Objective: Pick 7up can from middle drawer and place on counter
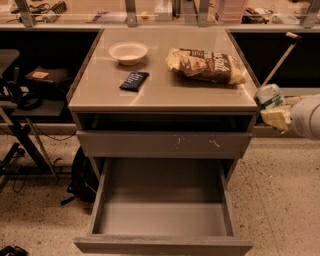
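The 7up can (269,95), whitish with green markings, is held in my gripper (274,107) at the right edge of the view, just right of the counter's front right corner and about level with its top. The gripper is shut on the can. The middle drawer (162,245) is pulled wide open below and holds nothing. The beige counter (165,87) tops the grey cabinet.
On the counter lie a white bowl (128,52), a dark blue snack packet (134,80) and a chip bag (206,65). The scratched drawer front (165,144) above the open drawer is closed. A cluttered ledge (160,12) runs behind. A stand with cables (25,100) is at left.
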`<state>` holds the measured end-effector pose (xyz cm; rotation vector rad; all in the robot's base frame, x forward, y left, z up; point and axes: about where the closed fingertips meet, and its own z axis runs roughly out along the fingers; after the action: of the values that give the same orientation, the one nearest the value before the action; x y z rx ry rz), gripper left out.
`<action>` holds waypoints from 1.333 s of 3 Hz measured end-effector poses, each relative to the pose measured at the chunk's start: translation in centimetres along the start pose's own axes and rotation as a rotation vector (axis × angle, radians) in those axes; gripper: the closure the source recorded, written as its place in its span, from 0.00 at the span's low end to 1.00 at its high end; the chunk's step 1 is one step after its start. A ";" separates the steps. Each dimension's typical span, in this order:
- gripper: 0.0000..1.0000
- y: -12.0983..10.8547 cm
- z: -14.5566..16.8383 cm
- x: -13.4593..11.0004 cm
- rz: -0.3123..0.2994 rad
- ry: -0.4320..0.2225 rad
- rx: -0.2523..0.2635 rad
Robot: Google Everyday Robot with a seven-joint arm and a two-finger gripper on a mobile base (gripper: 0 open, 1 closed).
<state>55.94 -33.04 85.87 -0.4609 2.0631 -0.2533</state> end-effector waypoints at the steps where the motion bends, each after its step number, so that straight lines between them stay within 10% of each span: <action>1: 1.00 0.2 0.0 0.3 0.000 0.005 -0.003; 4: 1.00 3.3 11.3 -6.5 -0.274 0.057 -0.251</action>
<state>67.88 -27.23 84.01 -0.9015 2.0939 -0.1706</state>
